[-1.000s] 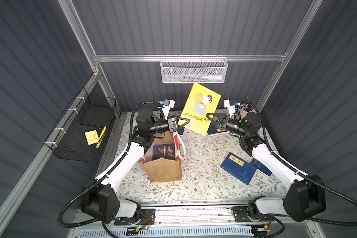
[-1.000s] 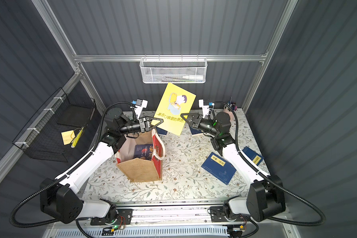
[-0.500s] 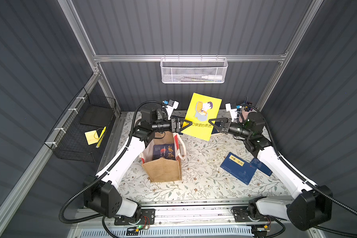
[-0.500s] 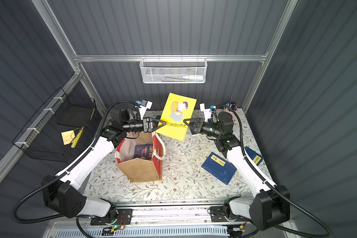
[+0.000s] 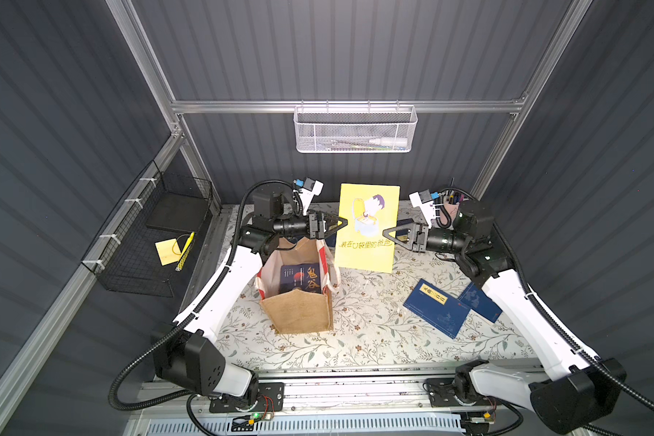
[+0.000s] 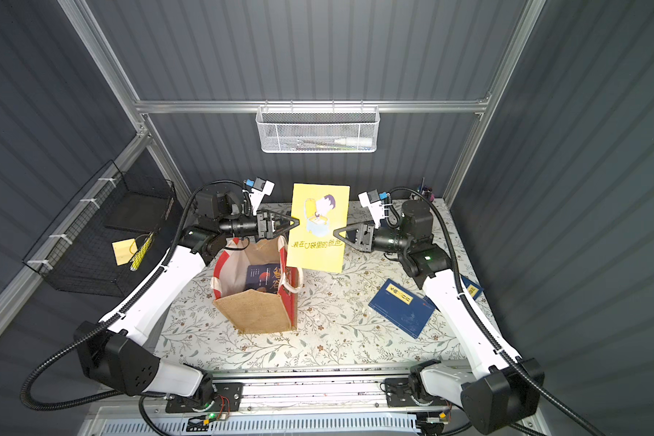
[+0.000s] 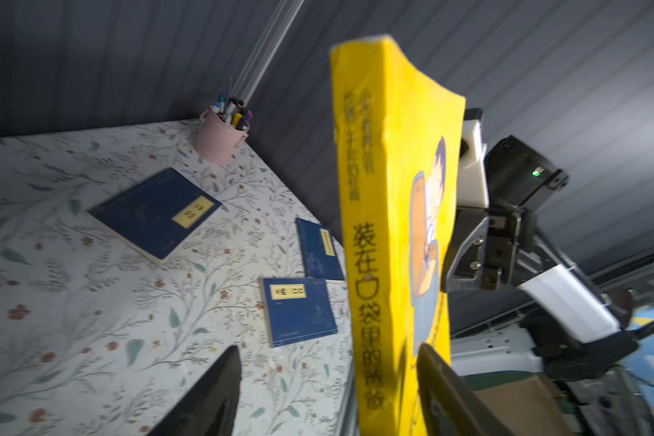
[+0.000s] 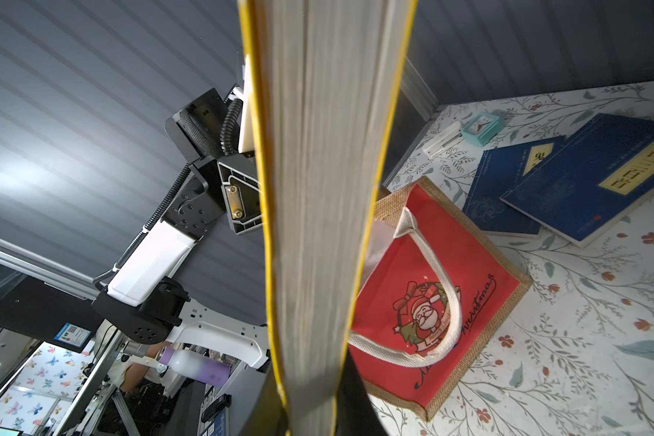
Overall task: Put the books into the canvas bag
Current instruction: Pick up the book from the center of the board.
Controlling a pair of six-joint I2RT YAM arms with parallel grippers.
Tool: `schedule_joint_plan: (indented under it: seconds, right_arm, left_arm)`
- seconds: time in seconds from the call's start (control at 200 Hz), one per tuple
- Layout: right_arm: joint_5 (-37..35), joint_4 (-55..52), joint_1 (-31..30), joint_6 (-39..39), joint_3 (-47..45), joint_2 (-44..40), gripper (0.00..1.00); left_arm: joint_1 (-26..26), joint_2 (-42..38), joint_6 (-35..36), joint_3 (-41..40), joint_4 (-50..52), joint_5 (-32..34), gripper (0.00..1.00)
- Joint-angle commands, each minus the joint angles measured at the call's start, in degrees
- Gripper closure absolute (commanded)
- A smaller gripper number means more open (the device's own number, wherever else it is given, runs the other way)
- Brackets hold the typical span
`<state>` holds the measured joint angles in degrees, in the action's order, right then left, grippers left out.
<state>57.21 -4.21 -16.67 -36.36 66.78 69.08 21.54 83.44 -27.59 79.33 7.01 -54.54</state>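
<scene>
Right wrist view shows the right gripper (image 8: 310, 411) clamped on the upright yellow book (image 8: 318, 188). The left gripper (image 5: 341, 223), jaws apart, straddles the book's left edge, just right of the canvas bag (image 5: 299, 313).

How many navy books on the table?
5 navy books: two by the right arm; one by the pen cup; two overlapping behind the canvas bag. Others may be hidden.

The floral table (image 5: 355, 339) bears the canvas bag (image 5: 299, 309) and navy books (image 5: 437, 307).
</scene>
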Motion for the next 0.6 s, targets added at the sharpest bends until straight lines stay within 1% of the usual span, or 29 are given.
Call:
schedule_joint_plan:
  seconds: [0.0, 0.075, 0.11, 0.17, 0.195, 0.315, 0.365, 0.41, 0.44, 0.465, 0.48, 0.54, 0.595]
  right_arm:
    - [1.8, 3.3, -0.4, 1.0, 1.3, 0.1, 0.99]
    - [1.7, 3.8, -0.7, 0.4, 1.4, 0.1, 1.00]
    - [1.9, 3.9, -0.9, 0.1, 1.6, 1.8, 1.00]
    - [1.9, 4.2, -1.5, 0.0, 1.9, 2.3, 1.00]
    - [1.9, 4.2, -1.8, -0.1, 2.1, 2.6, 1.00]
    - [1.5, 3.9, -3.4, 0.3, 3.0, 3.9, 1.00]
    - [0.8, 3.3, -3.9, 0.5, 3.3, 4.3, 0.94]
    - [-0.4, 2.7, -4.3, 0.8, 3.8, 4.6, 0.85]
    - [-1.7, 1.8, -4.5, 1.1, 4.1, 4.7, 0.75]
    - [-3.0, 0.8, -4.6, 1.4, 4.5, 4.7, 0.65]
    - [-3.8, -0.2, -4.8, 1.8, 4.7, 4.7, 0.61]
    - [-7.9, -3.1, -5.2, 2.1, 5.7, 5.1, 0.58]
    - [-11.2, -4.1, -5.8, -0.1, 6.3, 6.1, 0.54]
  left_arm:
    - [0.0, -0.2, -5.7, -1.6, -8.3, -6.2, 0.52]
    - [0.0, -0.5, -5.6, -1.2, -7.4, -7.2, 0.67]
    - [0.0, -0.6, -5.6, -1.1, -7.0, -7.6, 0.73]
    - [0.0, -1.0, -5.5, -0.8, -6.2, -8.3, 0.81]
    - [0.0, -1.2, -5.3, -0.8, -5.9, -8.4, 0.83]
    - [0.0, -2.2, -4.9, -1.2, -4.7, -8.4, 0.83]
    - [0.0, -2.6, -4.5, -1.1, -3.9, -8.5, 0.90]
    - [0.0, -2.9, -3.2, -0.5, -2.0, -8.0, 0.99]
    - [-0.1, -3.2, -2.0, 0.0, -0.1, -7.3, 1.00]
    - [-0.1, -3.5, -0.9, 0.7, 1.9, -6.4, 1.00]
    - [-0.1, -3.7, -0.1, 1.1, 3.3, -5.6, 1.00]
    - [-0.4, -4.6, 4.0, 4.7, 10.6, -0.7, 1.00]
    - [-0.6, -5.5, 7.5, 7.5, 17.9, 6.7, 1.00]
